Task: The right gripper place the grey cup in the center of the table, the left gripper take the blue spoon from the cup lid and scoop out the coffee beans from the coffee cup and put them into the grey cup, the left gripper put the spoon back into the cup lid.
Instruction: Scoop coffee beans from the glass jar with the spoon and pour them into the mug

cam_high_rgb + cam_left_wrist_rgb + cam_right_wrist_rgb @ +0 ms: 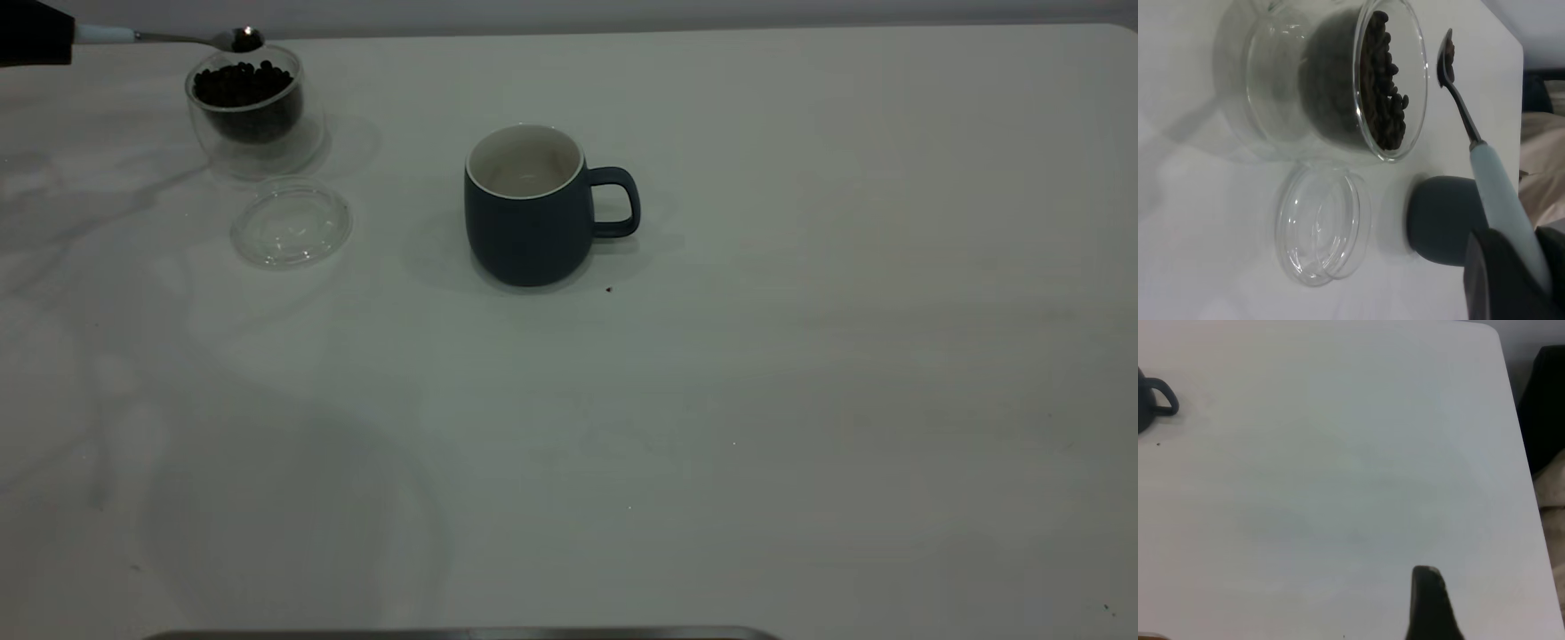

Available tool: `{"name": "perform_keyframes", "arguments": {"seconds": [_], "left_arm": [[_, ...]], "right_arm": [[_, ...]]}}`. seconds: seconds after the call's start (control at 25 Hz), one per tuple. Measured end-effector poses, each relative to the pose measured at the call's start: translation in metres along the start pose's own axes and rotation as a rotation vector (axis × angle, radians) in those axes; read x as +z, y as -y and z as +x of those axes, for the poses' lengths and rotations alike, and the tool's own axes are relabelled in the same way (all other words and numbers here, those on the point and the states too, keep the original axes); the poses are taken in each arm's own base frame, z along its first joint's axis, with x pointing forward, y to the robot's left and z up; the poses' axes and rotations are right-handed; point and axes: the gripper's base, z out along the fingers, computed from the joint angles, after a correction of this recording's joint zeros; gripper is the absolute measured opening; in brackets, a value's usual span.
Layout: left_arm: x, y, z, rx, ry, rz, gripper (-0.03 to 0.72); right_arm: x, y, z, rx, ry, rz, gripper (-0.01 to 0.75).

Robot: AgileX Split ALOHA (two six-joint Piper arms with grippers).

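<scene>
My left gripper [36, 34] at the far left is shut on the blue spoon [105, 34] by its pale handle. The spoon's metal bowl [244, 39] carries some dark coffee beans and hovers just above the far rim of the coffee cup [246, 105], which is full of coffee beans [242, 84]. The empty cup lid [291, 222] lies in front of the coffee cup. The grey cup [529, 209] stands upright at the table's centre, handle to the right, white inside showing. The left wrist view shows the gripper [1518, 280], spoon [1498, 193], coffee cup [1338, 73], lid [1321, 230] and grey cup [1441, 217].
My right gripper [1428, 613] is out of the exterior view, parked above bare table [1338, 487] well to the right of the grey cup's handle [1161, 397]. A tiny dark speck [608, 289] lies beside the grey cup. The table's rounded corner [1122, 31] is at the far right.
</scene>
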Motion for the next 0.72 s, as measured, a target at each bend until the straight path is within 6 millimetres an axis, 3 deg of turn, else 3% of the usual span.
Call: {"name": "perform_keyframes", "arguments": {"seconds": [0.48, 0.72], "left_arm": [[0.004, 0.002, 0.000, -0.025, -0.009, 0.002, 0.134], [0.023, 0.014, 0.001, -0.006, -0.049, 0.011, 0.134]], "right_arm": [[0.000, 0.000, 0.000, 0.000, 0.000, 0.000, 0.453], [0.000, 0.000, 0.000, 0.000, 0.000, 0.000, 0.453]]}}
